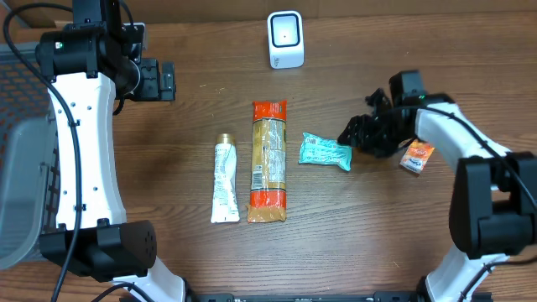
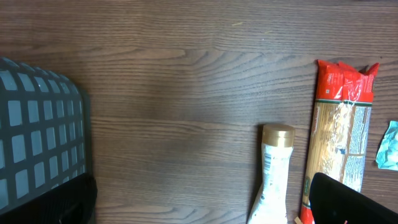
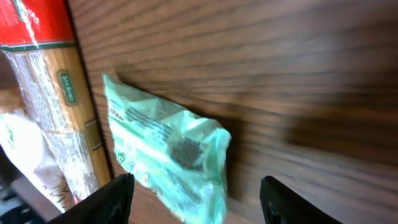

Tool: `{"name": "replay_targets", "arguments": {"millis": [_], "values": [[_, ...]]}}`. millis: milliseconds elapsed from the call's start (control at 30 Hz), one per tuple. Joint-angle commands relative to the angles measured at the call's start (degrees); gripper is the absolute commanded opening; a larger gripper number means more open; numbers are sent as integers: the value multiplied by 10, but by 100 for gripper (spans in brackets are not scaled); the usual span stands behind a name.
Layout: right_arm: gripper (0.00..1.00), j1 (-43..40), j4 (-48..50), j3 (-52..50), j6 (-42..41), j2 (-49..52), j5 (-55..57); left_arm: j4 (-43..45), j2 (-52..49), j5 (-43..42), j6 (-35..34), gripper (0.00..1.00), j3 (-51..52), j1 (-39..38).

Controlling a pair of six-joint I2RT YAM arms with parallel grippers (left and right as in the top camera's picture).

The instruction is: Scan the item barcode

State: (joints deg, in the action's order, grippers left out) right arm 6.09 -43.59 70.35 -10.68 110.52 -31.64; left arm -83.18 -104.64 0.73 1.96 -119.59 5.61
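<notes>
Right gripper (image 1: 346, 134), jaws apart and empty, sits centre right beside the green packet (image 1: 325, 152); left gripper (image 1: 164, 80) gapes wide, upper left.

Wood-grain table (image 1: 352, 235), prob. plastic green pkt (image 1: 325, 152)

The left arm (image 1: 80, 143) and right arm (image 1: 461, 138) share one build: smooth white shells over the long links, joined by bulky black cylindrical joints. The left arm's white link is dotted with small dark screws, a thin black cable (image 1: 77, 168) runs along it, and a small green light (image 1: 60, 44) glows on the black joint above. The left tool (image 1: 168, 80) and right tool (image 1: 346, 134) are matte black, with blocky, squared fingers (image 3: 118, 199).
</notes>
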Motion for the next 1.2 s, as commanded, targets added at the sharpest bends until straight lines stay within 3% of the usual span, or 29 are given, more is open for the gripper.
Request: {"name": "replay_targets", "arguments": {"millis": [0, 233, 300, 467, 533, 733, 1167], "values": [[68, 4, 35, -31, -40, 23, -59, -1, -6, 3, 10, 99, 0, -4], [66, 24, 123, -57, -139, 58, -60, -1, -6, 3, 10, 100, 0, -4], [59, 31, 139, -59, -161, 69, -61, -1, -6, 3, 10, 100, 0, -4], [14, 36, 155, -59, -166, 76, -78, -1, -7, 3, 10, 100, 0, -4], [4, 36, 162, -59, -159, 76, -89, -1, -7, 3, 10, 100, 0, -4], [4, 32, 170, -57, -113, 63, -150, -1, -7, 3, 10, 100, 0, -4], [4, 32, 143, -56, -36, -54, -113, -1, -7, 3, 10, 100, 0, -4]]}}
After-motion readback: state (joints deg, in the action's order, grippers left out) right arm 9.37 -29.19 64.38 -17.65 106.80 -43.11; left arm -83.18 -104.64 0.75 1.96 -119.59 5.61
